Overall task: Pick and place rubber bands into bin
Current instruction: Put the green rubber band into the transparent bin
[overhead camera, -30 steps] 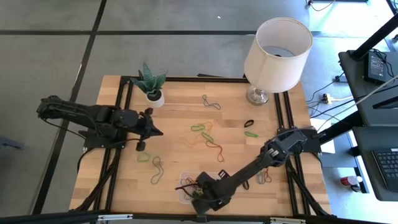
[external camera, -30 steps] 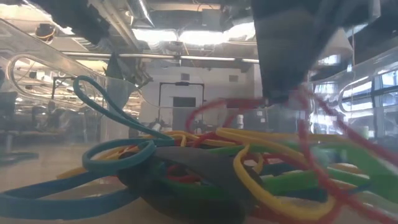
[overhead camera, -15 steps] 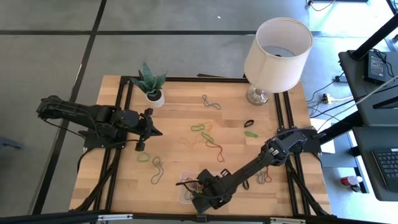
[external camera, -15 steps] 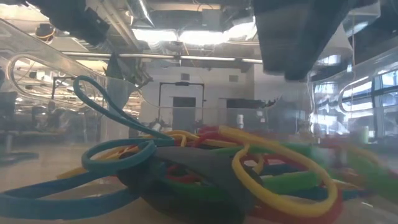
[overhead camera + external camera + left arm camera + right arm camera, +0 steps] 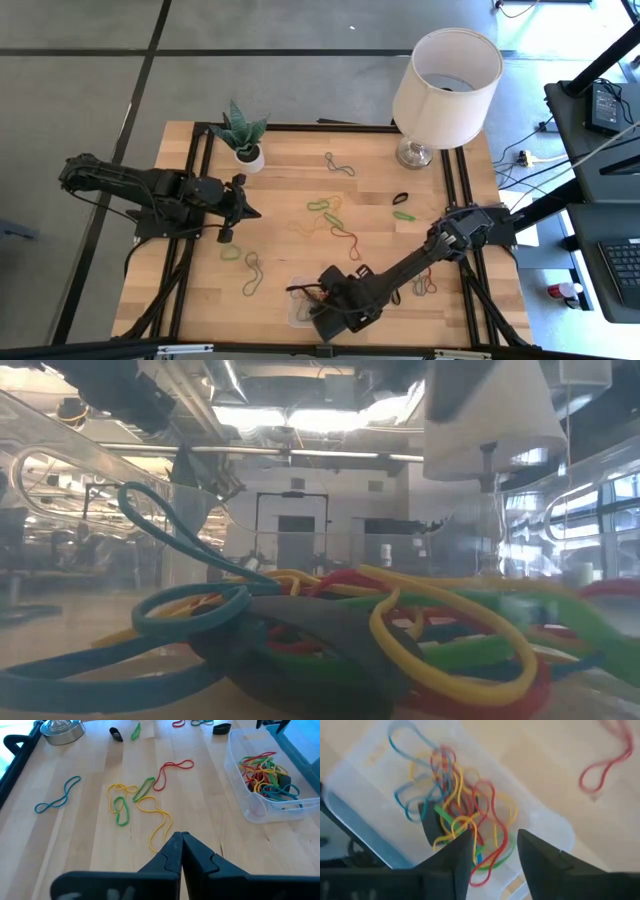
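Note:
The clear bin (image 5: 295,300) stands near the table's front edge with a tangled pile of rubber bands (image 5: 460,815) (image 5: 350,630) resting on its floor. My right gripper (image 5: 495,855) (image 5: 322,318) hangs open above that pile, pointing steeply down, with nothing between its fingers. Loose rubber bands lie flat on the wood: a red one (image 5: 345,240), a yellow-green cluster (image 5: 322,205) and a green one (image 5: 232,253). My left gripper (image 5: 181,840) (image 5: 255,211) is shut at the table's left, raised off the wood and away from the bands.
A lamp (image 5: 445,75) stands at the far right corner and a small potted plant (image 5: 240,135) at the far left. Black frame rails (image 5: 205,170) run along both table sides. More bands lie near the lamp (image 5: 403,215) and at the right (image 5: 425,285).
My right gripper has let go of a red rubber band that hung from its fingers inside the bin. The band has fallen onto the pile. The gripper has risen from the bin.

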